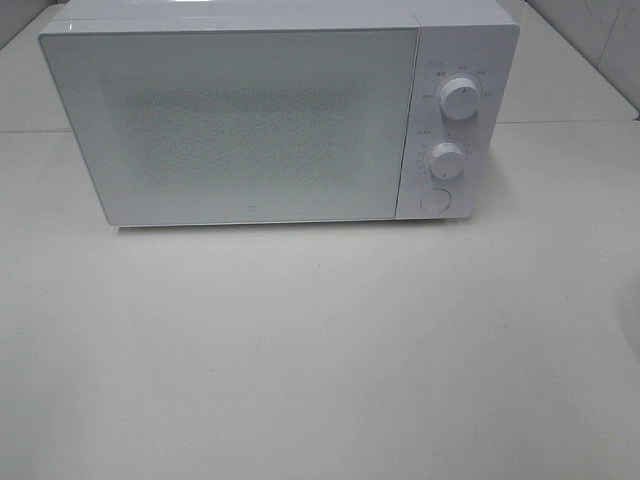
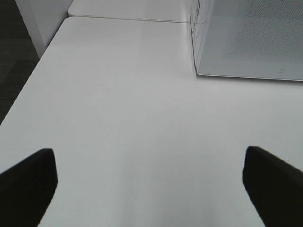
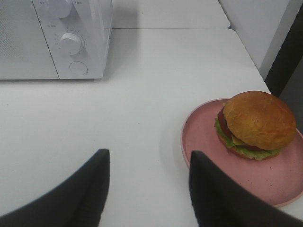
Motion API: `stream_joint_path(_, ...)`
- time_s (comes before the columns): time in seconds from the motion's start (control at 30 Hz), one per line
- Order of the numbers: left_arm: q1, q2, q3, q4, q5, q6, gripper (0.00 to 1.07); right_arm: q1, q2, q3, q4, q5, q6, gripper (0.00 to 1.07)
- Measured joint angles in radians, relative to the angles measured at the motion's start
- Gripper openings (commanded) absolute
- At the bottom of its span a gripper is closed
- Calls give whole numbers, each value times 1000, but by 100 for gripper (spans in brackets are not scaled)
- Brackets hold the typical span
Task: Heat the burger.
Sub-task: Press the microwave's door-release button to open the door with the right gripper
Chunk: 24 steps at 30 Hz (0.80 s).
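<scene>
The burger (image 3: 255, 124), with a golden-tan bun, lettuce and darker layers, sits on a pink dish (image 3: 203, 137) on the white table; only the right wrist view shows it. My right gripper (image 3: 147, 156) is open and empty, a little short of the dish and beside its rim. The white microwave (image 1: 240, 120) stands at the back of the table with its door closed. My left gripper (image 2: 147, 161) is wide open over bare tabletop, near the microwave's (image 2: 251, 38) front corner. Neither gripper appears in the exterior high view.
The microwave's control panel has two knobs (image 1: 459, 98) (image 1: 445, 160) and a round button (image 1: 435, 200) on its right side. The table edge (image 2: 28, 90) drops to dark floor beyond my left gripper. Open tabletop lies behind the dish.
</scene>
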Motion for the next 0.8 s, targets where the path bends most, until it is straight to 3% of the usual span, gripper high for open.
stream_joint_path(0.8, 0, 0, 0, 0, 0, 0, 101, 0, 0, -6, 0, -11, 0, 49)
